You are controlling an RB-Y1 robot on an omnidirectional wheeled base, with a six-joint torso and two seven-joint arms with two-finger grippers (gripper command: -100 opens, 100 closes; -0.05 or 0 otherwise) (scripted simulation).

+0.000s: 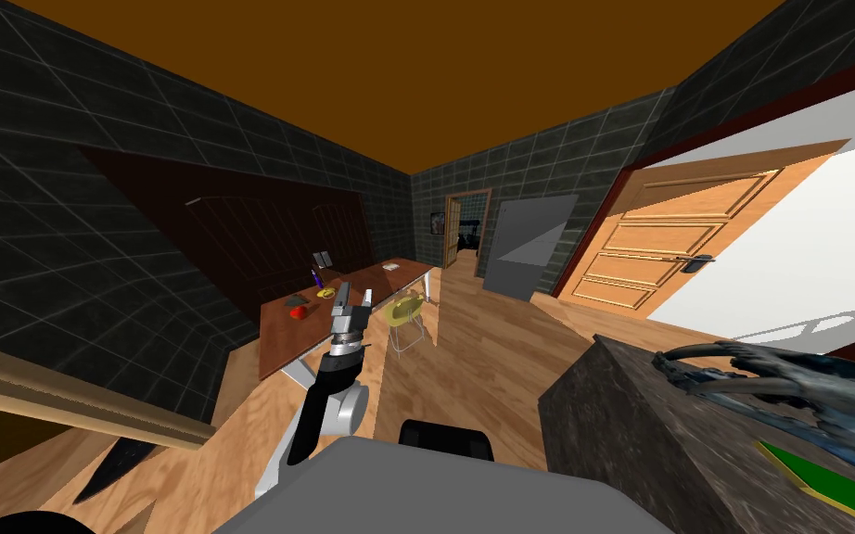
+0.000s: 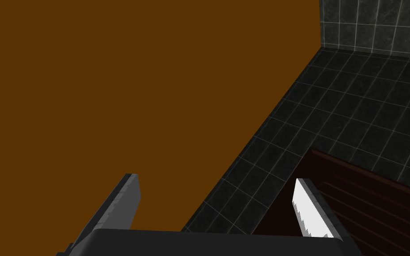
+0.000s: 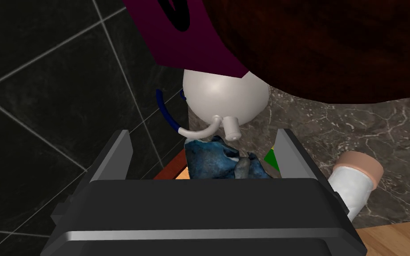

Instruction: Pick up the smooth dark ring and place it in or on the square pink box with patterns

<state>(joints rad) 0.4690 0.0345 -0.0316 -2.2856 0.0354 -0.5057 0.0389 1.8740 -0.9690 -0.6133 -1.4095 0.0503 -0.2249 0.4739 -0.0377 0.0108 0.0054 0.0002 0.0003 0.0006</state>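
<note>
- Right end effector (image 3: 203,133): fingers spread, nothing pinched; hangs low at the edge of a dark veined tabletop (image 3: 355,129), close by a dark tiled wall.
- Ring (image 3: 163,111): not made out; the thin dark blue arc just ahead of that end effector, off toward the wall-side finger, is the handle of a white round vessel (image 3: 224,95).
- No long axis to line up with, being a hoop; plane of the hoop unclear from here.
- Blue mottled lump (image 3: 213,158): sits between the spread fingers, right against the dark body and in the straight line of approach. Likely to get bumped without a shift toward the wall side first.
- Pink box (image 3: 190,40): dark magenta face with a black mark, beyond the white vessel.
- Arm nearer the box: the right, plainly. Left end effector (image 1: 354,297): also spread, empty, held up in front of the chest, well apart from this tabletop.
- Also on the tabletop: a big dark brown round mass (image 3: 324,44) beside the box; a white cylinder with a pinkish cap (image 3: 355,182) near the other finger.
- Room: wooden floor, dark tiled walls, brown ceiling; a far tabletop (image 1: 389,278) with small things on it, a yellow chair (image 1: 404,312) just beside it, a panelled wooden door (image 1: 667,241) on the right.
</note>
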